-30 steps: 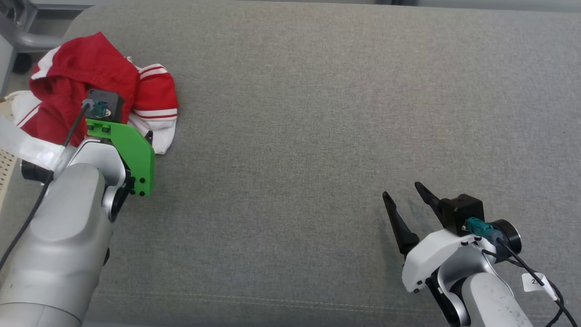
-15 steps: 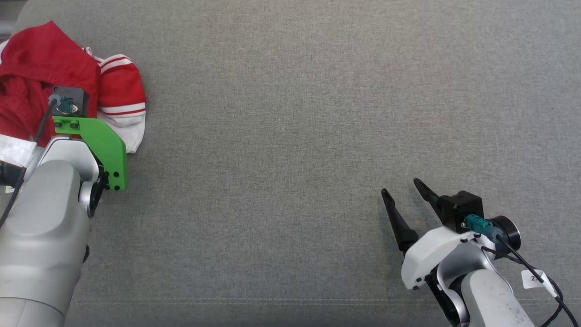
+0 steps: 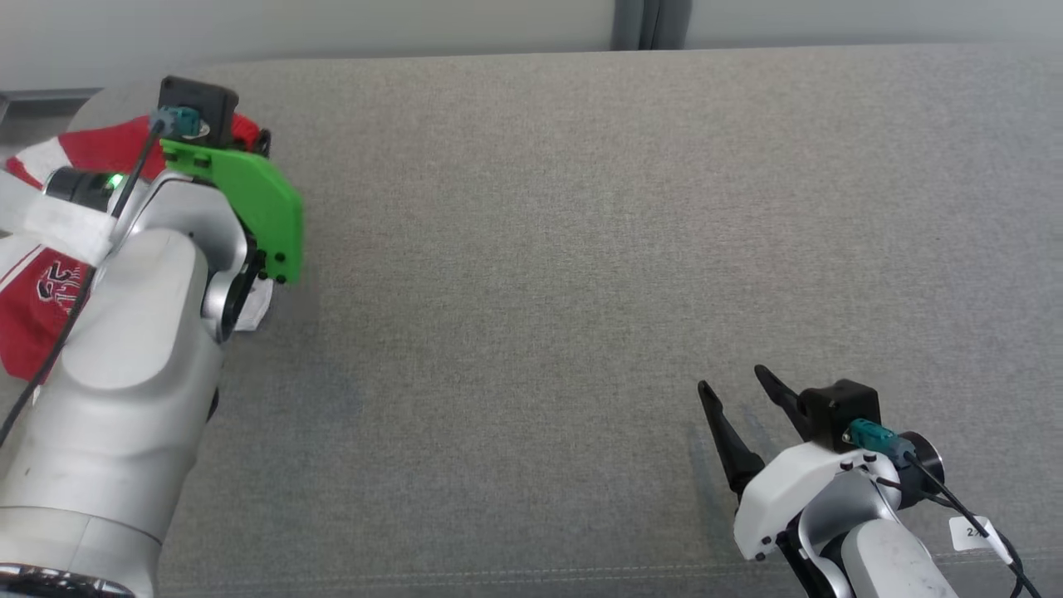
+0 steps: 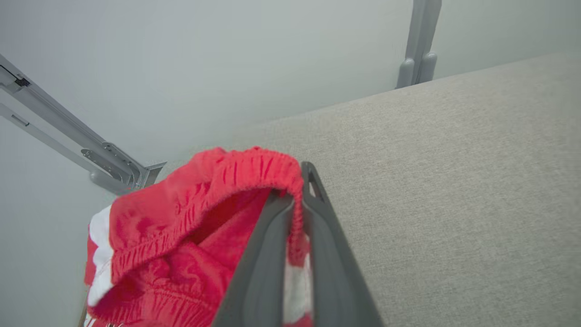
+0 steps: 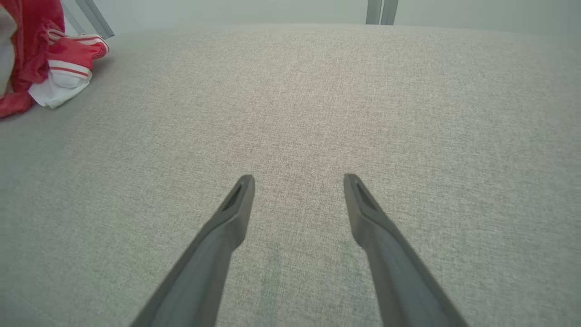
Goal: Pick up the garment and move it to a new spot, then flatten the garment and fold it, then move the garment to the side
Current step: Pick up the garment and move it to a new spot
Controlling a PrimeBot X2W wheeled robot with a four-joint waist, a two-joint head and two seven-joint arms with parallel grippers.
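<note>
- The left gripper [image 4: 297, 193] is clenched on the elastic waistband [image 4: 254, 159] of the red shorts [image 4: 181, 218], at the far left end of the grey cushion [image 4: 454, 181].
- Lift until the trailing hem clears the cushion, then carry the shorts toward the centre.
- The right gripper [image 5: 297, 181] is spread wide and empty.

Red garment [image 4: 181, 218], white stripes, perhaps numerals; grey surface [image 3: 581, 249].

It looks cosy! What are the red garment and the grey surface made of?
The red garment looks like soft matte cloth, maybe knit: its edge is gathered elastic. The grey surface looks like woven upholstery fabric: fine flecked weave, stitched seam near the front.
</note>
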